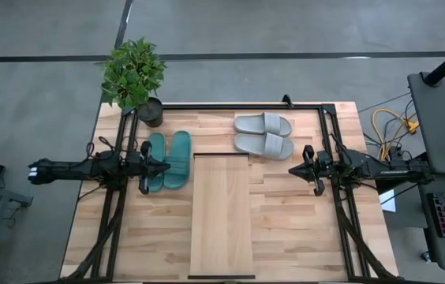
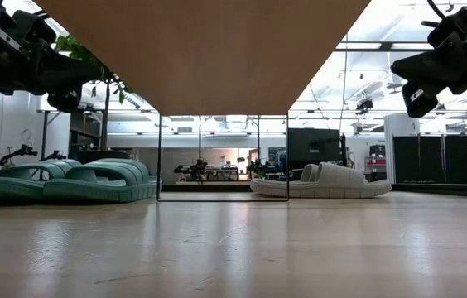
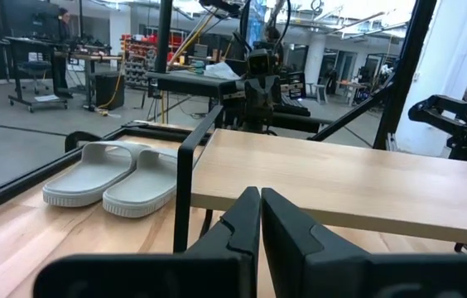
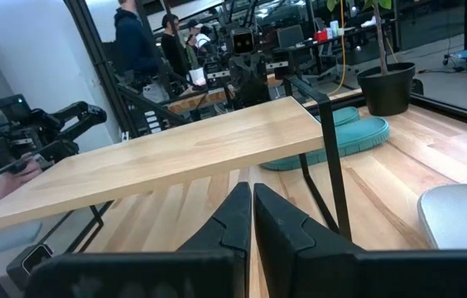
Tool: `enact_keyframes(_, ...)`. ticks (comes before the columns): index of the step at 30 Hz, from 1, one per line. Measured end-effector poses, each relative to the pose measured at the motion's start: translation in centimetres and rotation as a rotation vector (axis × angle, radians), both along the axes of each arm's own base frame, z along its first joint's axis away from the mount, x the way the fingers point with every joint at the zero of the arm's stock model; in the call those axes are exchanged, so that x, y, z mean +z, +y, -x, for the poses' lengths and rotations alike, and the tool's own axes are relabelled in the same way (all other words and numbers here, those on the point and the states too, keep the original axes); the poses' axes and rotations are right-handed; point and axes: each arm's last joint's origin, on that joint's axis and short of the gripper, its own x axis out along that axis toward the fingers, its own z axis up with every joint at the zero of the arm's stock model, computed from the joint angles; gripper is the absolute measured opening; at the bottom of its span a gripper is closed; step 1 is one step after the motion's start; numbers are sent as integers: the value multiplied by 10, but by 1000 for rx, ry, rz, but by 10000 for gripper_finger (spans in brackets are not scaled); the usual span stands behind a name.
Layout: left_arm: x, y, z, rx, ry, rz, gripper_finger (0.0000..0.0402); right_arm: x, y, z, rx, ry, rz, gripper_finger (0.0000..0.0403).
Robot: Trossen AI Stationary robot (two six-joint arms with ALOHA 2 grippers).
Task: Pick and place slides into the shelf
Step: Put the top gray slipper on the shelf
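Both arms hover level above the butcher-block bench [image 1: 301, 237], one on each side of the long pale wood shelf panel on thin black legs [image 1: 221, 213]. No slide is on the shelf; the first pick is not yet begun.

Left gripper [image 1: 162, 167]: fingers [image 3: 242, 228] pressed together, holding nothing. The teal-green rubbery slides [image 1: 167, 161] lie side by side directly beneath and just ahead of these fingers, flat on the bench, near the potted green plant [image 1: 134, 75].

Right gripper [image 1: 294, 170]: fingers [image 4: 246, 217] likewise narrow and empty. The light grey one-strap slides [image 1: 263, 134] lie paired beyond and to one side of these fingertips, close to the shelf's far end, soles down.

Judgement on the step in hand (first grasp):
- Open the fingers before descending; closed as they are, they would only push the sandal.
- The strap looks like the best hold: raised and soft, so the fingers can straddle it across its width.
- The two slides of a pair touch or nearly do, so take the outer one first, or the inner finger may snag its neighbour.
- Lift clear of the shelf edge before moving over it; the panel stands above bench level.
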Motion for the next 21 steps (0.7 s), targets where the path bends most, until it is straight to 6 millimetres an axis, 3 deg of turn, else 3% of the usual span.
enact_keyframes(9,6,0,0,1,-65,1,0,3,0,0,0,-33,-10,9)
enact_keyframes(14,15,0,1,8,-155,-54,0,14,0,1,-10,-146,11,9)
enact_keyframes(17,29,0,3,32,-294,-131,0,26,-3,4,-132,-272,116,9)
enact_keyframes(21,43,1,7,87,-427,-257,0,35,-7,7,-269,-362,104,9)
